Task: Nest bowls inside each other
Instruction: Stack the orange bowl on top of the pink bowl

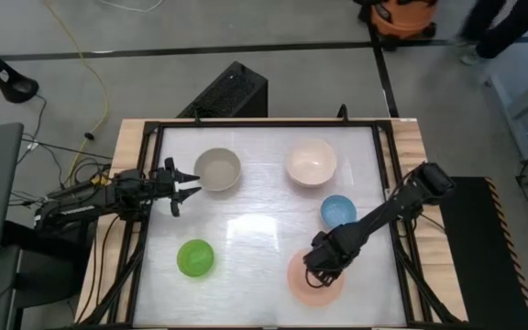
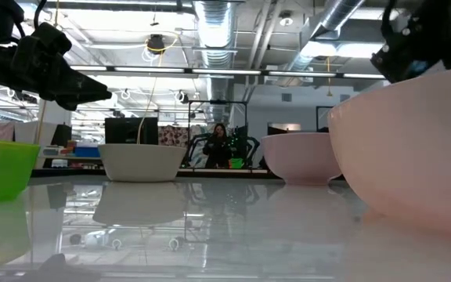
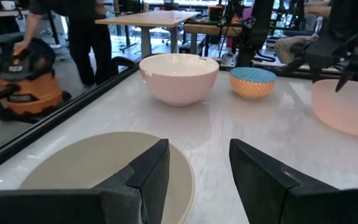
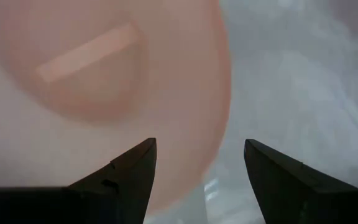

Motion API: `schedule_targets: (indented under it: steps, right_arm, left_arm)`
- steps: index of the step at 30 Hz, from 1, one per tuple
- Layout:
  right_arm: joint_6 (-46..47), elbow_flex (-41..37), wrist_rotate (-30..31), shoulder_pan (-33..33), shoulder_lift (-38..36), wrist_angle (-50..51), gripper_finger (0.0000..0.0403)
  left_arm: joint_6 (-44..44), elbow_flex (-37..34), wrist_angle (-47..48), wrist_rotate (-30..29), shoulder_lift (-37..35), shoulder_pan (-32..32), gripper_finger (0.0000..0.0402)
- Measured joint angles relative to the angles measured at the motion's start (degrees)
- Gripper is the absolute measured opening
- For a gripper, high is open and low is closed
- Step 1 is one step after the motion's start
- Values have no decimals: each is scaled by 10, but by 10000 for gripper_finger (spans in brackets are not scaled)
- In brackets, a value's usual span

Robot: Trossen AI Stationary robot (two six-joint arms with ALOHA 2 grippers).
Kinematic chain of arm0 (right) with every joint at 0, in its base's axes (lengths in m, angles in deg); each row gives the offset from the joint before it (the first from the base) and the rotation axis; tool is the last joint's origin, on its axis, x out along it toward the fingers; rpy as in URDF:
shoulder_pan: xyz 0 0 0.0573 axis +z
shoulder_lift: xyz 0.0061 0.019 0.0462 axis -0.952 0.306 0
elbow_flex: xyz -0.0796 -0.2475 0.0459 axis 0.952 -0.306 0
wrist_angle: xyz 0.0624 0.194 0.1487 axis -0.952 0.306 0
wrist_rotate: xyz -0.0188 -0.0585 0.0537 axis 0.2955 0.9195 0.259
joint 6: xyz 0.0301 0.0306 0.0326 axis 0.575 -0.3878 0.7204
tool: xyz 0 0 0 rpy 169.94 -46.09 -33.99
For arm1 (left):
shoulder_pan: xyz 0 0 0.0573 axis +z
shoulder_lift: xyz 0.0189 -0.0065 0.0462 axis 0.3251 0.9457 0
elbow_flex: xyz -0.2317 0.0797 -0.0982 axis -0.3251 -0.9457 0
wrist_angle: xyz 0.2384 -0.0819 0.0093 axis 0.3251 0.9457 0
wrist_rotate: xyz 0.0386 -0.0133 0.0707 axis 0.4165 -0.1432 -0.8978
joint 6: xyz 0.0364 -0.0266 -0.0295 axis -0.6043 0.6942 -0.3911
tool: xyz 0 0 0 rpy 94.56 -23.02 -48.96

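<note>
Five bowls rest on their bases on the white table. The grey-beige bowl [image 1: 217,170] and the cream-white bowl [image 1: 311,162] are at the back, the blue bowl [image 1: 338,212] at mid right, the green bowl [image 1: 195,258] at front left and the salmon-pink bowl [image 1: 316,280] at front right. My right gripper [image 4: 201,168] points down, open, over the pink bowl's far rim [image 4: 219,112]. One finger is over the bowl's inside and the other over the table outside it. My left gripper [image 1: 191,182] waits open and level, just left of the grey-beige bowl [image 3: 92,168].
A dark frame [image 1: 388,165] borders the table top. The blue bowl sits close behind my right arm [image 1: 388,209]. Bare table lies between the green and pink bowls. An orange shop vacuum [image 1: 401,16] and a person's legs [image 1: 507,27] are on the floor beyond the far edge.
</note>
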Motion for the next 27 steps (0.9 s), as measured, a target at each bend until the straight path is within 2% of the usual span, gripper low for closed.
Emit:
schedule_targets:
  steps: [4, 7, 16, 20, 27]
  right_arm:
    - [6, -38, 32, 5, -12, -70, 255]
    - [4, -52, 36, 3, -17, -75, 222]
    - [-47, -62, 48, -9, -43, -69, 20]
    - [-45, -64, 60, -28, -84, -64, 20]
    - [-84, -60, 74, -78, -202, -76, 7]
  left_arm:
    - [0, 0, 0, 0, 0, 0, 158]
    - [0, 0, 0, 0, 0, 0, 158]
    - [0, 0, 0, 0, 0, 0, 158]
    - [0, 0, 0, 0, 0, 0, 158]
    - [0, 0, 0, 0, 0, 0, 158]
